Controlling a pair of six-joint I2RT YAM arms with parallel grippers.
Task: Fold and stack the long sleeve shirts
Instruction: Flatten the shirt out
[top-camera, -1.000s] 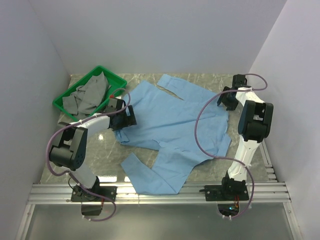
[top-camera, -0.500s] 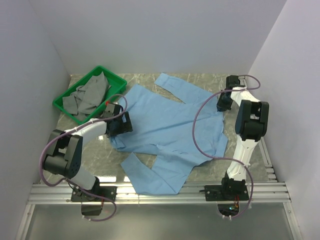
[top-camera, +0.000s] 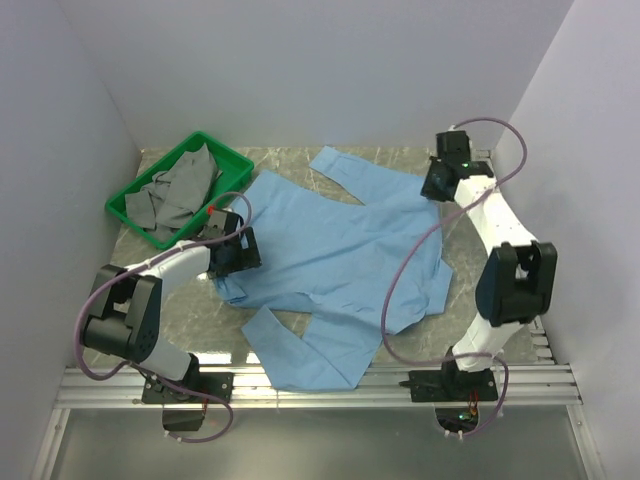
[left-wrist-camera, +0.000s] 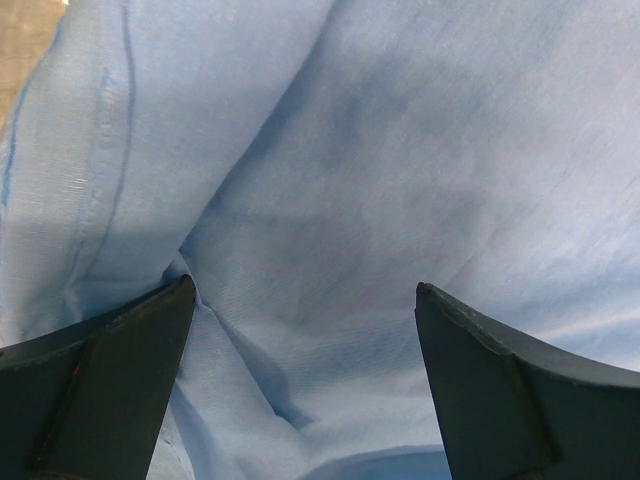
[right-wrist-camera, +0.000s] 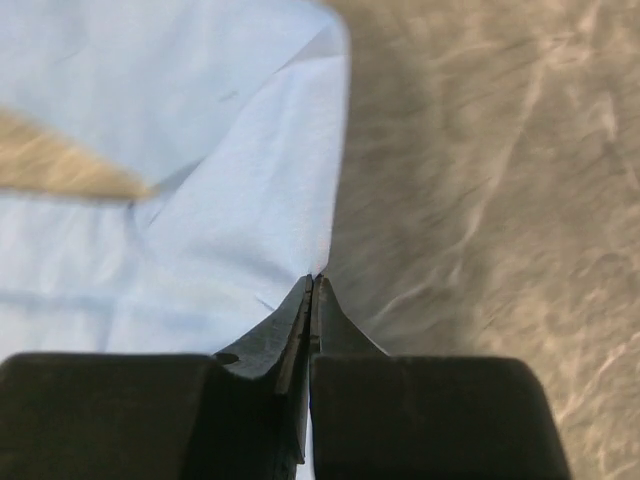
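Notes, against a second ago, a shift of the right gripper (top-camera: 437, 182) farther back and a little toward the tray (top-camera: 122, 212), with jaws gone from parted to clenched. Notes also a small shift of the left gripper (top-camera: 232, 252) toward the near edge, and the shirt (top-camera: 340, 255) drawn flatter.

Finds the shirt spread on the table (top-camera: 290, 158) just beside the tray, on its right, one sleeve trailing toward the near edge. Finds the right gripper at the shirt's edge farthest from the tray, pinching a thin bit of that edge between closed tips. Finds the left gripper released, jaws wide, low over the shirt edge nearest the tray, grasping nothing.

Judges the cloth light, thin, limp and prone to creasing, with no stiffness to carry a fold unaided. Advises hold at seams, hem or cuff, where doubled fabric resists slipping, and at two well-separated points to keep the panel taut.

Records grey garments (top-camera: 178, 190) in the tray.
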